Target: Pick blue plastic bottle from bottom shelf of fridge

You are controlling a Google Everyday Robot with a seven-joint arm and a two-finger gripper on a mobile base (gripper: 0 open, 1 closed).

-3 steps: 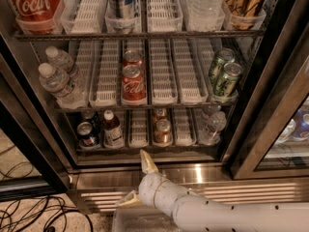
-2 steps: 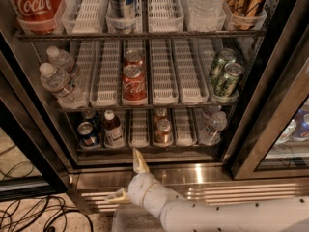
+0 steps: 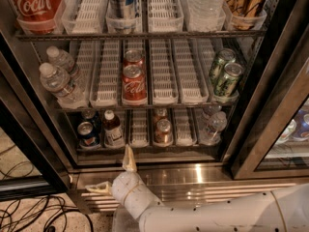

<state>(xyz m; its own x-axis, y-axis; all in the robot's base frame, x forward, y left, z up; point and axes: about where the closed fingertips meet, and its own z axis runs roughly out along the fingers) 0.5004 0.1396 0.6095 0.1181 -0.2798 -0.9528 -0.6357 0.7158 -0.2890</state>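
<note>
The blue plastic bottle [image 3: 112,129] stands on the bottom shelf [image 3: 145,150] of the fridge [image 3: 145,81]. It has a white cap, dark liquid and a pale label, and sits second from the left, beside a dark blue soda can [image 3: 87,134]. My gripper [image 3: 114,175] is below the shelf's front edge, in front of the steel base. It is open and empty: one cream finger [image 3: 128,159] points up toward the shelf, just right of the bottle's lane, and the other [image 3: 99,188] sticks out to the left.
The bottom shelf also holds a brown can [image 3: 163,131] and a clear water bottle [image 3: 213,126]. The middle shelf holds water bottles [image 3: 59,81], red cola cans [image 3: 133,82] and green cans [image 3: 225,76]. The door frame [image 3: 270,115] stands to the right. Cables [image 3: 29,214] lie on the floor at left.
The gripper has shifted left along the fridge's base, and now sits nearer the bottle's lane. Nothing on the shelves has moved.
</note>
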